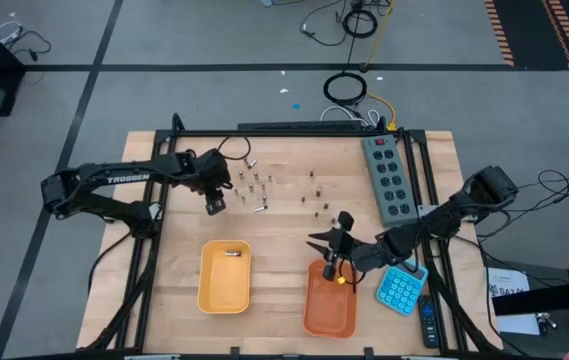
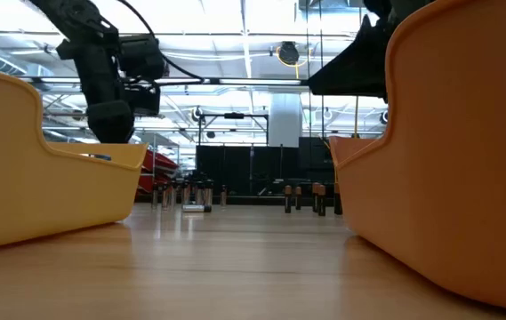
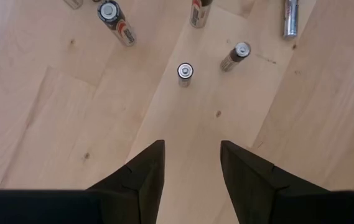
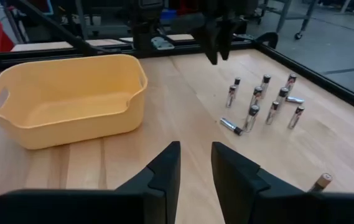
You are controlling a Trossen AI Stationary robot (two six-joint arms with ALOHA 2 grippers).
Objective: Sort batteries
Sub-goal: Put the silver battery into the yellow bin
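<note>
The batteries [image 1: 255, 186] stand and lie scattered near the far edge of the worktop [image 1: 284, 240], in a left cluster and a smaller group toward the middle. The left gripper [image 1: 214, 205] hovers just beside the left cluster, on its near side, fingers [image 3: 140, 177] spread with nothing between them. From its wrist view, an upright battery [image 3: 185, 71] sits straight ahead of the gap, long axis vertical, so I'd judge a short forward reach would straddle it. The left arm is plainly nearer. The right gripper [image 1: 330, 262] hangs over the orange tray [image 1: 329, 310], fingers parted, empty. One battery already lies in the yellow tray [image 1: 224, 277].
</note>
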